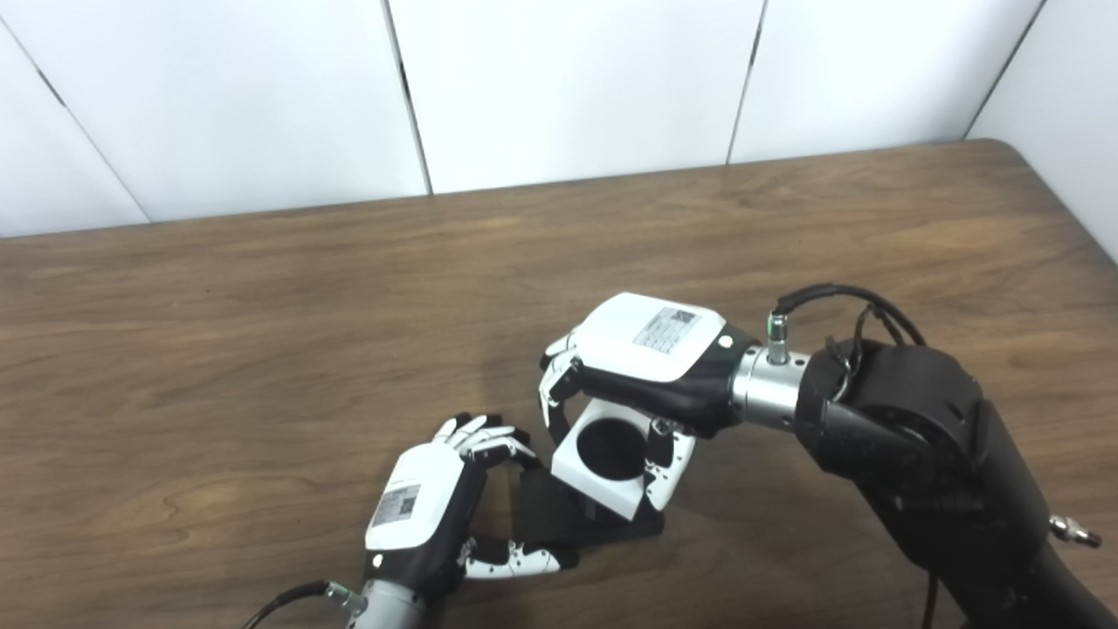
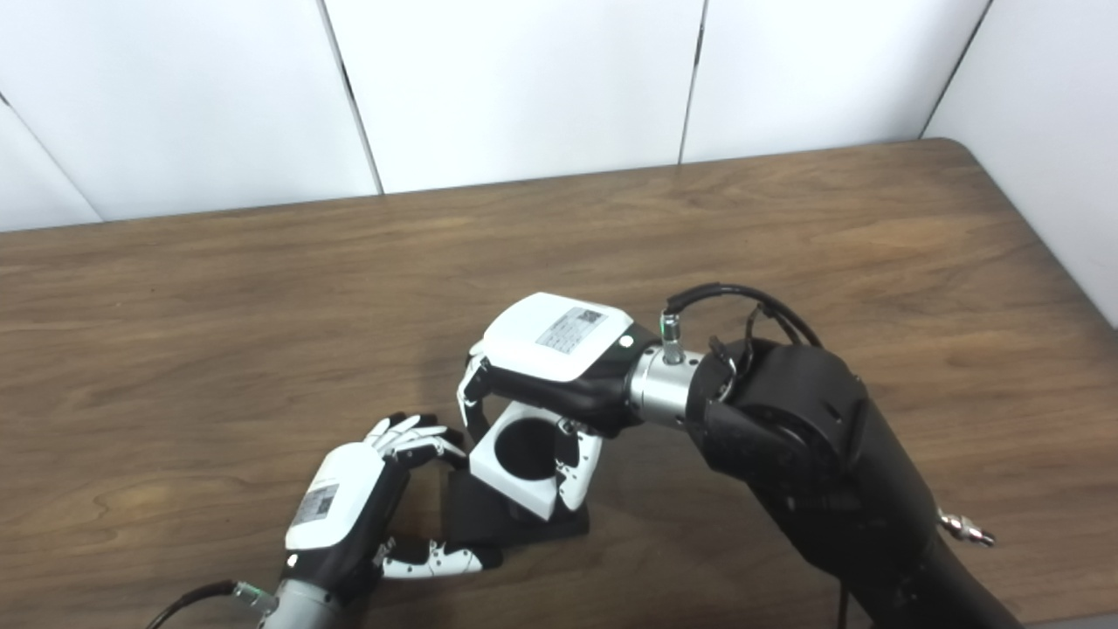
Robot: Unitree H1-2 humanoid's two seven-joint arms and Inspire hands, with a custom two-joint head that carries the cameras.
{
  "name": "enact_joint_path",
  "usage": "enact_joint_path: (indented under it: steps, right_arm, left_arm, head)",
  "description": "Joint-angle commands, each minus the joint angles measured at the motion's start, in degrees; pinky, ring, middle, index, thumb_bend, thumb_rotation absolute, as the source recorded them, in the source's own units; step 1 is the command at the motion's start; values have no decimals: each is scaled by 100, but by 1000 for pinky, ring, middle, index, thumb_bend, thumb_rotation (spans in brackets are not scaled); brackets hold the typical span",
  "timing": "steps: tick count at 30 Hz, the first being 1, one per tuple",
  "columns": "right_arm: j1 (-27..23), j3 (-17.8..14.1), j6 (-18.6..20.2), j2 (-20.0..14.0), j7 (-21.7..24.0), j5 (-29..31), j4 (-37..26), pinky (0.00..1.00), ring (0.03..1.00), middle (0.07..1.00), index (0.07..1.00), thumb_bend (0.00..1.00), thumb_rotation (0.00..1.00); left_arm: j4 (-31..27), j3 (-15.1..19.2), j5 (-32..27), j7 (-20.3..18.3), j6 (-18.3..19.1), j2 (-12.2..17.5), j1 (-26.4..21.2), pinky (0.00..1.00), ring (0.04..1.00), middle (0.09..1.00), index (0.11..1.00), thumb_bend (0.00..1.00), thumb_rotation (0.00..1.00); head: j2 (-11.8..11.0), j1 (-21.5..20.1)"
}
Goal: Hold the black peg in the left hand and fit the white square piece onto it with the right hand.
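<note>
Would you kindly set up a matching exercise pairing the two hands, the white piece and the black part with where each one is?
1. left hand
2. right hand
3. white square piece
4. black peg

a. resting on the table
b. fingers and thumb around the black base
c. held in white fingers, round hole up
d. above the white piece, gripping it

Pairs: 1-b, 2-d, 3-c, 4-a

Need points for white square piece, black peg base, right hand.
white square piece [image 1: 572, 454]: left eye view, top face left of the hole.
black peg base [image 1: 546, 515]: left eye view, flat plate on the table.
right hand [image 2: 559, 349]: right eye view, white back cover.
</note>
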Motion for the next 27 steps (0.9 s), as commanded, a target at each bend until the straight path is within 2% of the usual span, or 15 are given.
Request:
enact_joint_path:
  steps: [1, 2, 3, 5, 10, 12, 14, 17, 21, 27]
  right_arm:
    - [-99, -48, -120, -69, -149, -10, -48, 835, 849, 744, 491, 525, 143]
    - [-97, -52, -124, -67, -165, -1, -38, 833, 849, 745, 491, 525, 144]
    - [-93, -58, -127, -63, -181, 11, -32, 823, 845, 743, 564, 727, 158]
    - [-91, -67, -120, -58, -196, 22, -28, 812, 841, 740, 638, 891, 175]
    - [-76, -108, -87, -29, -258, 32, -32, 813, 838, 730, 693, 923, 194]
    - [-68, -131, -49, -2, -301, 63, -39, 820, 834, 737, 758, 933, 208]
    - [-73, -144, -20, 15, -329, 89, -47, 838, 844, 775, 860, 970, 276]
    - [-111, -141, -5, 6, -298, 87, -60, 856, 875, 843, 952, 999, 364]
    - [-193, -98, 6, -28, -153, -11, -101, 906, 968, 961, 983, 1000, 418]
    - [-240, -84, -39, -46, -101, -76, -104, 954, 999, 990, 964, 1000, 416]
  left_arm:
    - [-133, -23, 29, -6, 2, -41, 1, 954, 891, 789, 485, 521, 49]
    - [-132, -23, 29, 0, -4, -40, 2, 954, 891, 789, 485, 521, 49]
    - [-130, -22, 25, 2, -7, -40, 2, 953, 890, 788, 485, 520, 49]
    - [-127, -24, 27, 3, -12, -38, 2, 953, 891, 788, 485, 520, 49]
    - [-128, -31, 18, 0, -4, -50, 8, 951, 890, 787, 485, 520, 49]
    - [-125, -30, 14, -1, 4, -58, 11, 952, 892, 788, 485, 520, 49]
    - [-109, -32, 15, 11, -4, -57, 8, 953, 892, 788, 485, 520, 49]
    - [-79, -36, 24, 34, -23, -54, -3, 952, 890, 787, 485, 520, 49]
    - [-77, -32, 21, 32, -15, -56, -7, 951, 890, 787, 485, 520, 49]
    - [-50, -33, 30, 44, -22, -47, -12, 954, 890, 786, 485, 520, 49]
  head:
    - [3, -8]
    - [3, -8]
    - [3, -8]
    - [3, -13]
    - [-5, -14]
    - [-12, -12]
    - [-12, -12]
    - [-23, -9]
    - [-32, -3]
    - [-37, 3]
